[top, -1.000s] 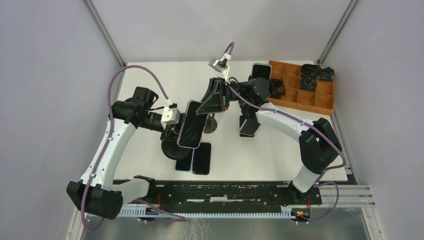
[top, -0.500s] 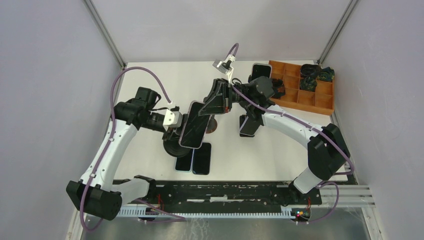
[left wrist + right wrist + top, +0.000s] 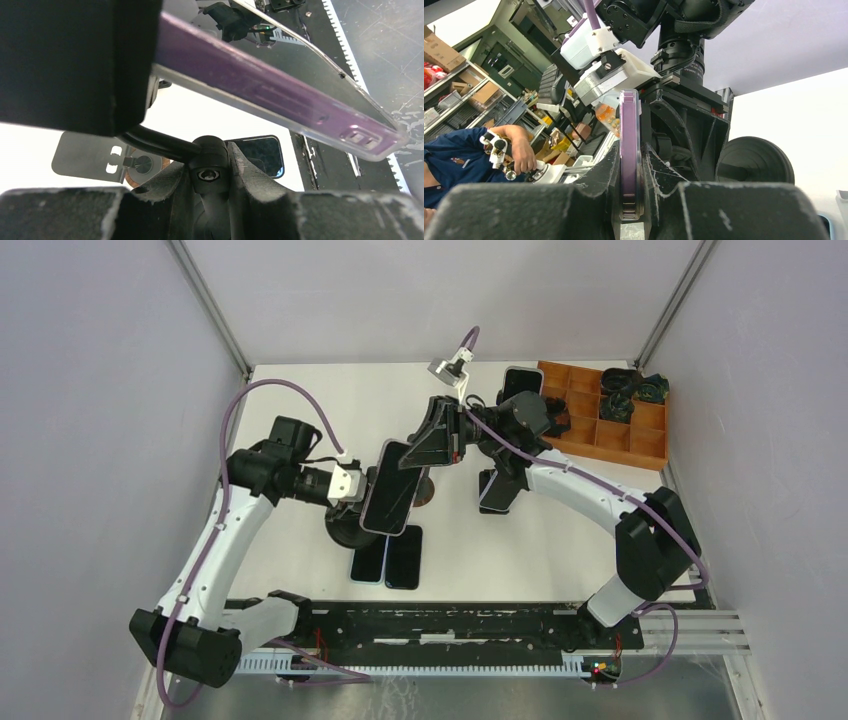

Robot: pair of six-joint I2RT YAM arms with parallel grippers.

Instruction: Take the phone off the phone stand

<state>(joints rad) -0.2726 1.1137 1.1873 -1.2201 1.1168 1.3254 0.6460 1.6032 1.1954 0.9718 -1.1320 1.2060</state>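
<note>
While left fingers (image 3: pixel 250 180) are clamped on the phone stand (image 3: pixel 209 165) neck, right fingers (image 3: pixel 596 180) are clamped on the phone (image 3: pixel 390 487) at its upper edge. Phone sits tilted above the stand's foot, clear of the bench (image 3: pixel 330 400).

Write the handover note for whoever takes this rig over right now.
Left tool: shut on the neck of the phone stand, bracing it.
Right tool: shut on the upper edge of the phone.
The phone sits tilted above the stand's base and apparently has not come off it yet.
Done: both grips set.
Left: pull the phone free and set it down.
</note>
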